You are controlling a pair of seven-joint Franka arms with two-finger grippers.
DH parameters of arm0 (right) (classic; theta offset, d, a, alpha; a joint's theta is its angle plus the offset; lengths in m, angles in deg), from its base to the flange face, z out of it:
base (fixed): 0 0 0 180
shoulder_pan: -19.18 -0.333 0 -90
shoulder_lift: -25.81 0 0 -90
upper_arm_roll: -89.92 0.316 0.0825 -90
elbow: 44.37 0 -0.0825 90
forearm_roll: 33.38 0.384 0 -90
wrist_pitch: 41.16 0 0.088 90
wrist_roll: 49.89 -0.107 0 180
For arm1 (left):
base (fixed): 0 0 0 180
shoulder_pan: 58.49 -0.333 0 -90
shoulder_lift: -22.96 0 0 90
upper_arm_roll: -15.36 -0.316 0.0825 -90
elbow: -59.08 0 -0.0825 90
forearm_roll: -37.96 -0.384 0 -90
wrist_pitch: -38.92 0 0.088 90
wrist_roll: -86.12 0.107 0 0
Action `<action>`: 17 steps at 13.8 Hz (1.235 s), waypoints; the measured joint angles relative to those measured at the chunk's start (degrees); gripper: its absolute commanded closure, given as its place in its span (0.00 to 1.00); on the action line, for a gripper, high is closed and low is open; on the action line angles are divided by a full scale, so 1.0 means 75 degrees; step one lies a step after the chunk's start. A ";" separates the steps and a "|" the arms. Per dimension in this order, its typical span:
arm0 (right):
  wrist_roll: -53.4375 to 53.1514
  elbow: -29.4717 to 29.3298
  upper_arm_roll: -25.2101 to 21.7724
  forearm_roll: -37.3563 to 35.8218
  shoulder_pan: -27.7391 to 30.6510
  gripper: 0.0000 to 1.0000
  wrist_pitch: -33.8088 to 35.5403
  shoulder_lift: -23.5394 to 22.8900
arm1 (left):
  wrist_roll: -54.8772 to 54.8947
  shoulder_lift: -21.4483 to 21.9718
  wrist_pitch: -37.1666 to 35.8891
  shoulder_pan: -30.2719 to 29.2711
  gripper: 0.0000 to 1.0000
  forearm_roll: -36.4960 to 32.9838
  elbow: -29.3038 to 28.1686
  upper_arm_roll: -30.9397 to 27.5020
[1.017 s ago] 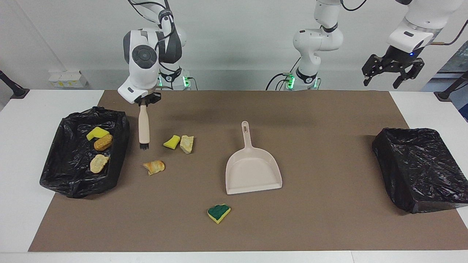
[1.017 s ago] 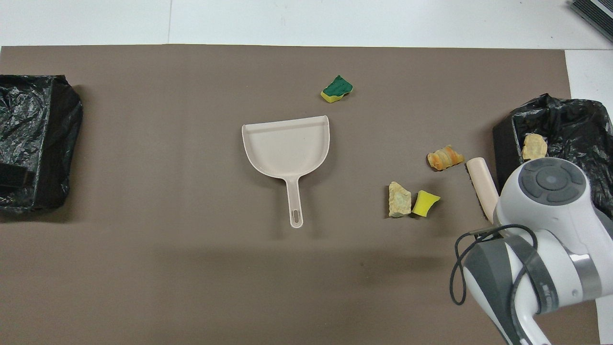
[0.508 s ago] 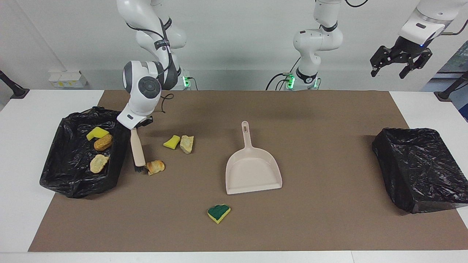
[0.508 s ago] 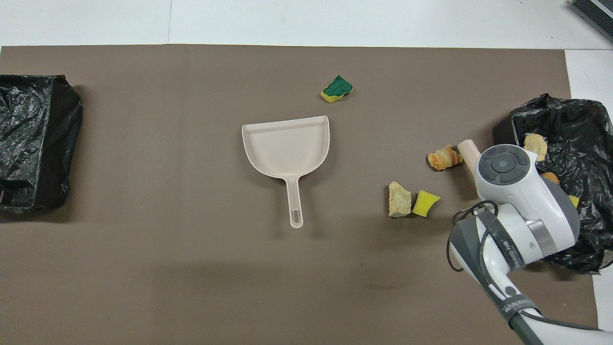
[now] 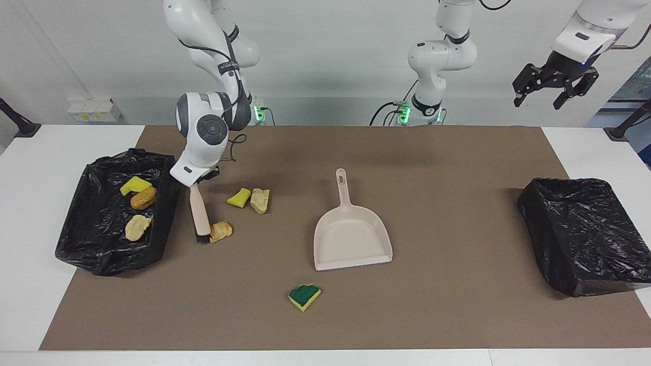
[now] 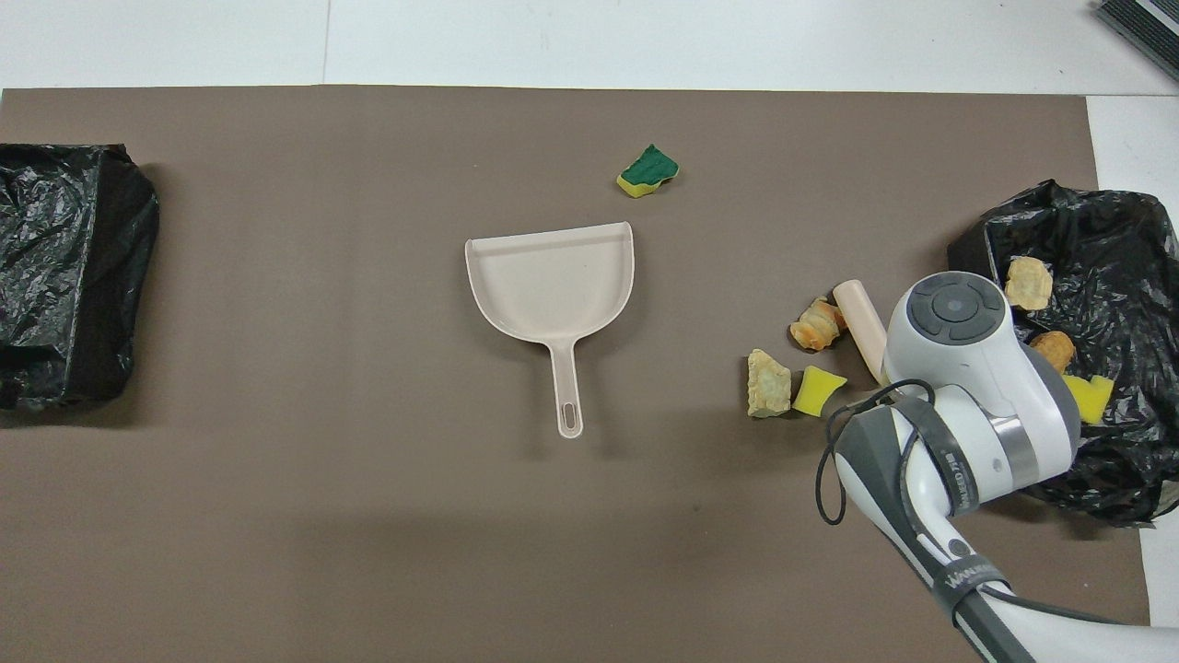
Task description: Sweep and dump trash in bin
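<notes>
My right gripper (image 5: 199,178) is shut on the top of a beige brush (image 5: 200,210), which slants down to the mat. Its dark bristles (image 5: 202,238) touch a tan-brown bread piece (image 5: 220,231) (image 6: 815,324). A yellow sponge chunk (image 5: 239,197) (image 6: 819,391) and a pale tan scrap (image 5: 260,200) (image 6: 768,384) lie side by side, nearer to the robots than the bread piece. A green-topped sponge piece (image 5: 304,296) (image 6: 648,171) lies farther out than the beige dustpan (image 5: 351,239) (image 6: 553,285). My left gripper (image 5: 554,91) hangs open, high over the left arm's end of the table.
A black-lined bin (image 5: 101,251) (image 6: 1105,230) at the right arm's end holds a yellow sponge (image 5: 135,185) and two bread pieces (image 5: 143,198). A second black-lined bin (image 5: 585,234) (image 6: 64,267) sits at the left arm's end. The brush handle (image 6: 858,318) is right beside the first bin's wall.
The right arm lowered the brush to the mat beside the bin, then pushed the bread piece a little toward the dustpan. The left gripper rose slightly.
</notes>
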 measured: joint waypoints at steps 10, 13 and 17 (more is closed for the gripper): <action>0.2737 -0.2101 -0.0003 0.0262 -0.0358 1.00 0.0384 -0.0719 | -0.3821 -0.0258 0.3292 0.2769 0.00 0.0275 -0.2971 0.0456; 0.3049 -0.3160 -0.0001 0.0263 -0.0359 1.00 0.0378 -0.1367 | -0.4745 -0.0536 0.4453 0.3206 0.00 0.0555 -0.3510 0.0456; 0.2900 -0.4388 0.0054 0.0846 -0.0371 1.00 0.0321 -0.2294 | -0.6098 -0.1401 0.6036 0.3891 0.00 0.1016 -0.3589 0.0524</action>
